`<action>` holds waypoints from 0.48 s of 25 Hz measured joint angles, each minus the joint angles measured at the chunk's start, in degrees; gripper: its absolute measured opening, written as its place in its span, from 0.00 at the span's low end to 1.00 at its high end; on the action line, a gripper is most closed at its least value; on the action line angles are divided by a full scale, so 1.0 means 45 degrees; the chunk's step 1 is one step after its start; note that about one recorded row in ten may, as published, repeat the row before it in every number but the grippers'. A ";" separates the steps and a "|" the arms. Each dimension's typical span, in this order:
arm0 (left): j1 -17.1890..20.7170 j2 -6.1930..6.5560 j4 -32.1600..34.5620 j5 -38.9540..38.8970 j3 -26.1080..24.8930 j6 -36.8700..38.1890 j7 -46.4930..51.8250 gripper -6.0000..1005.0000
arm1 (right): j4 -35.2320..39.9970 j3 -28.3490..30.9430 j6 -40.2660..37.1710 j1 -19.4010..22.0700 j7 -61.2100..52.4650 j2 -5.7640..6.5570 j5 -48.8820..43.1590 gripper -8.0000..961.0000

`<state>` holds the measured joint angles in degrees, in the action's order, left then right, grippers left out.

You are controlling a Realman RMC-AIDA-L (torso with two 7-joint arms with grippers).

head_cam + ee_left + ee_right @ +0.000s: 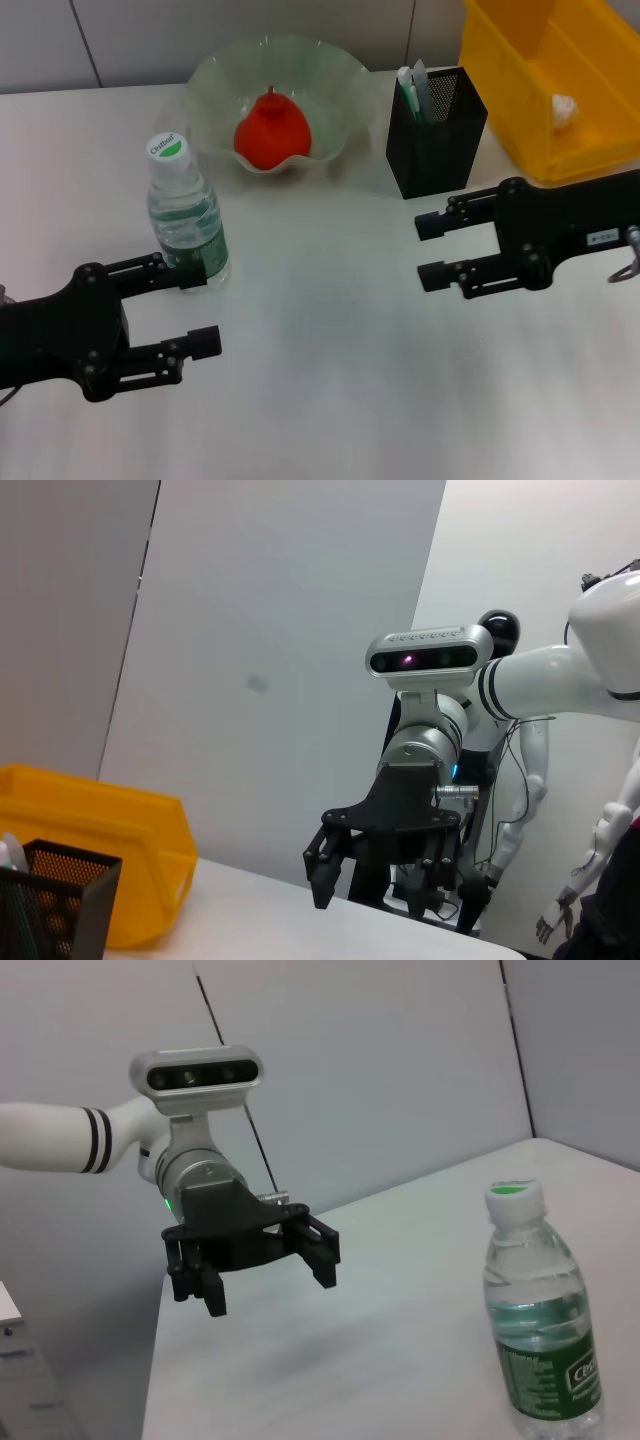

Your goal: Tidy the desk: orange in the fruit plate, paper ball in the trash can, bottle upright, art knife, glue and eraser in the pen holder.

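The bottle [186, 216] stands upright on the desk, white cap up; it also shows in the right wrist view [541, 1332]. The orange [272, 131] lies in the fruit plate [214, 82]. The paper ball [565, 109] lies in the yellow trash can [600, 60]. The black mesh pen holder [436, 135] holds pale stick-like items [414, 84]; the eraser is hidden. My left gripper [200, 308] is open and empty, just in front of the bottle. My right gripper [427, 250] is open and empty, in front of the pen holder.
The left wrist view shows the right gripper [392, 900], the trash can [120, 832] and the pen holder [60, 895]. The right wrist view shows the left gripper [270, 1290] above the white desk [330, 380]. A grey wall stands behind.
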<state>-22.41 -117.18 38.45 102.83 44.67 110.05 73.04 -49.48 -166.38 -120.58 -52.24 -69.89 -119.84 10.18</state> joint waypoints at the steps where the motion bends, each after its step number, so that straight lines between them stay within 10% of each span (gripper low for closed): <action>1: -0.0004 -0.0032 -0.0011 0.0063 0.0002 -0.0040 -0.0002 0.73 | 0.0448 0.0001 0.0266 0.0020 0.0254 -0.0014 -0.0052 0.68; 12: 0.0074 -0.0150 -0.0092 0.0494 0.0015 -0.0323 -0.0033 0.73 | 0.2075 0.0000 0.0839 0.0128 0.1204 -0.0013 -0.0285 0.68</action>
<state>-22.08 -117.86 38.03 105.06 44.74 108.60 72.89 -40.14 -166.37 -116.80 -51.67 -64.47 -119.90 8.90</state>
